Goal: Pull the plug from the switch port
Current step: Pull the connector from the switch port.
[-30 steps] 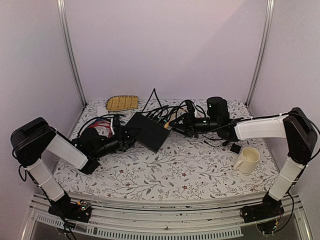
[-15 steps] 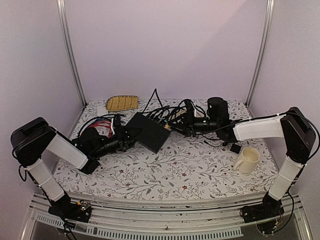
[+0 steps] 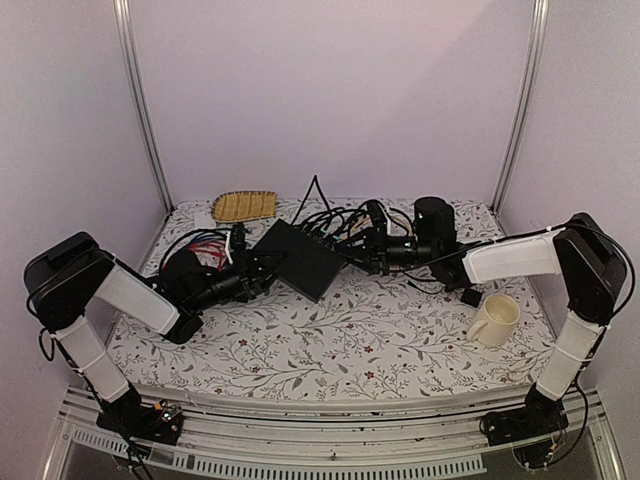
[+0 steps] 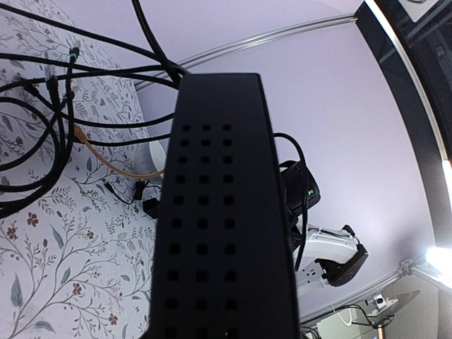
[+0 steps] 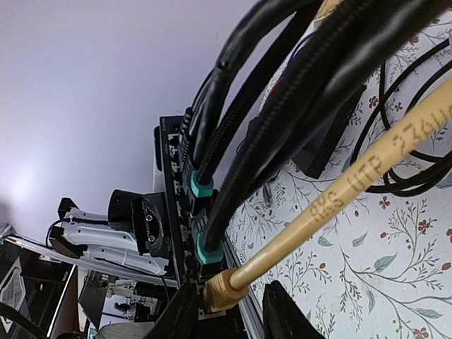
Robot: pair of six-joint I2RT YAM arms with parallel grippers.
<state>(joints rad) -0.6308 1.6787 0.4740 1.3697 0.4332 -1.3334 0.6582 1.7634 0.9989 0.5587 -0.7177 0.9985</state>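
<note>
The switch [image 3: 300, 258], a flat matte-black box, is held tilted above the flowered cloth. In the left wrist view its perforated face [image 4: 212, 212] fills the middle and hides the fingers. My left gripper [image 3: 262, 268] is shut on its near-left edge. Several black cables with teal boots and one tan cable run into its port row [image 5: 185, 191]. The tan plug [image 5: 227, 286] sits in a port at the end of the row. My right gripper [image 5: 229, 314] is open, one finger on each side of the tan plug, with a gap on the right side. It is at the port side [image 3: 352, 245].
A cream mug [image 3: 494, 318] stands at the right, with a small black adapter [image 3: 470, 296] beside it. A yellow woven tray [image 3: 244, 205] lies at the back left. Loose black cables [image 3: 330, 215] pile up behind the switch. A thin black slab [image 5: 332, 134] lies under them.
My right gripper is still at the switch's ports. The switch and my left gripper have barely moved, and the switch is still tilted.
</note>
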